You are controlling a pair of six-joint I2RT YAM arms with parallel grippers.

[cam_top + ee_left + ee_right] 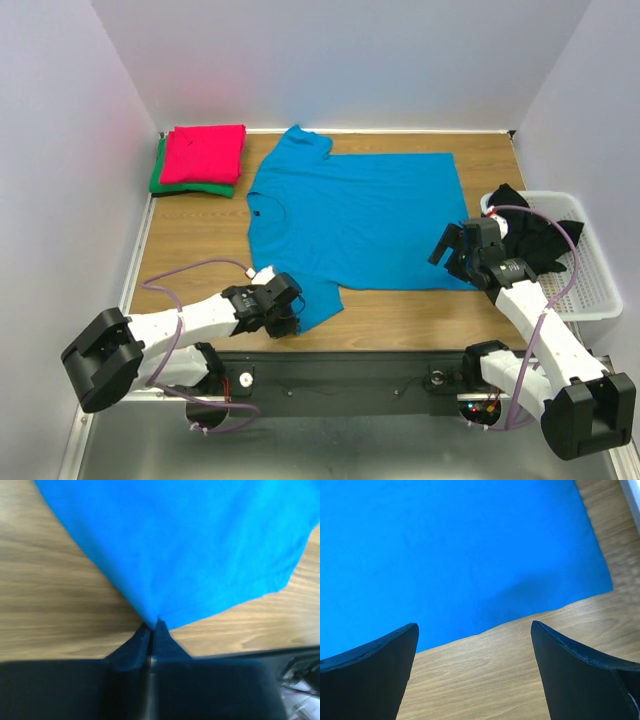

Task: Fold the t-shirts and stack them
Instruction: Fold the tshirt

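Nearest me, the left fingers (141, 642) are pinched tight on the tip of the near sleeve (165, 611) of the blue t-shirt (350, 215), with a small peak of cloth drawn up between them just above the bench (190, 245). On the other side, the right fingers (370, 665) are spread wide and hold nothing. They hang over the near hem edge of the same shirt, close to its near right corner, and from the wrist view I judge them to be above the cloth, not touching it.

The blue shirt lies flat and open across the middle of the bench, collar to the left, hem to the right, far sleeve pointing toward the back wall. At the right edge sits the white mesh basket (590, 285) with dark cloth (530, 235) heaped in it. In the far left corner the pinkish-red t-shirt (205, 152) rests folded on top of the folded green t-shirt (158, 180).

I take it two shirts are done and this is the first fold of the third. Next I would lower the right fingers onto the hem corner and close them, then lift both near points together and carry that long edge toward the far side, keeping the two arms level so the fold line runs straight.
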